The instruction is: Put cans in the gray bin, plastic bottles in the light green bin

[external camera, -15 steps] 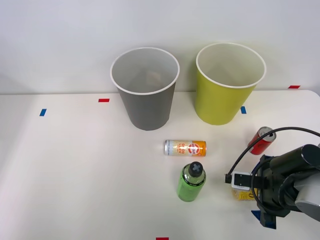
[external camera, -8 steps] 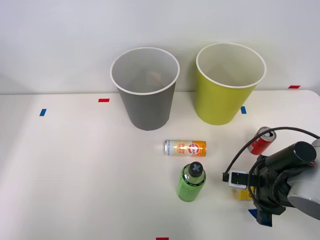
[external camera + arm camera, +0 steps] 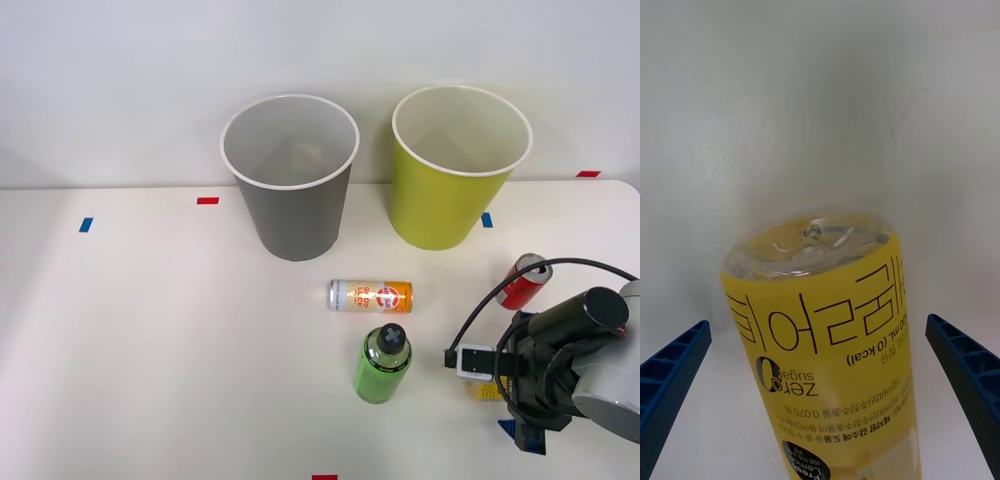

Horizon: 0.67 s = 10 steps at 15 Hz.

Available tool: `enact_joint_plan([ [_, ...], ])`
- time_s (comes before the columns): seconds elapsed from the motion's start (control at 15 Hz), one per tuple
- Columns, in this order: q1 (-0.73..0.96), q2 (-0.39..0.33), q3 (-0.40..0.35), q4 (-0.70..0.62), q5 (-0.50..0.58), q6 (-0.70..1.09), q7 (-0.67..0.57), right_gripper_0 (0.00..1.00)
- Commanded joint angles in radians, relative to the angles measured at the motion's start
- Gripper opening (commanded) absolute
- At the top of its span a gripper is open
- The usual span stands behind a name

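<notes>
front view, yellow bottle (image 3: 487, 391) mostly hidden under right arm, wrist view, jaws (image 3: 820, 390) spread wide either side

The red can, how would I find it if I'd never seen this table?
Start at the light green bin standing at the back of the white table. Come toward the robot's right arm from there, and the red can stands upright on the table between the bin and the arm. It is the only red drink; the other can is silver and orange, and the bottle beside that is green.
</notes>
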Motion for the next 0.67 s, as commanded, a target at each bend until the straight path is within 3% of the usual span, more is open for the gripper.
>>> enact_joint_plan([
  [0.07, 0.0, 0.01, 0.003, 0.0, 0.018, 0.001, 0.0, 1.0],
  [0.33, 0.0, 0.011, 0.007, 0.005, 0.021, -0.001, 0.002, 1.0],
  [0.4, 0.0, 0.011, 0.007, 0.005, 0.021, -0.001, 0.002, 0.75],
  [0.47, 0.0, 0.011, 0.007, 0.005, 0.021, -0.001, 0.0, 0.4],
  [0.53, 0.0, 0.011, 0.007, 0.005, 0.028, -0.001, -0.001, 0.2],
  [0.67, 0.0, 0.011, 0.007, 0.005, 0.034, -0.001, -0.004, 0.11],
])
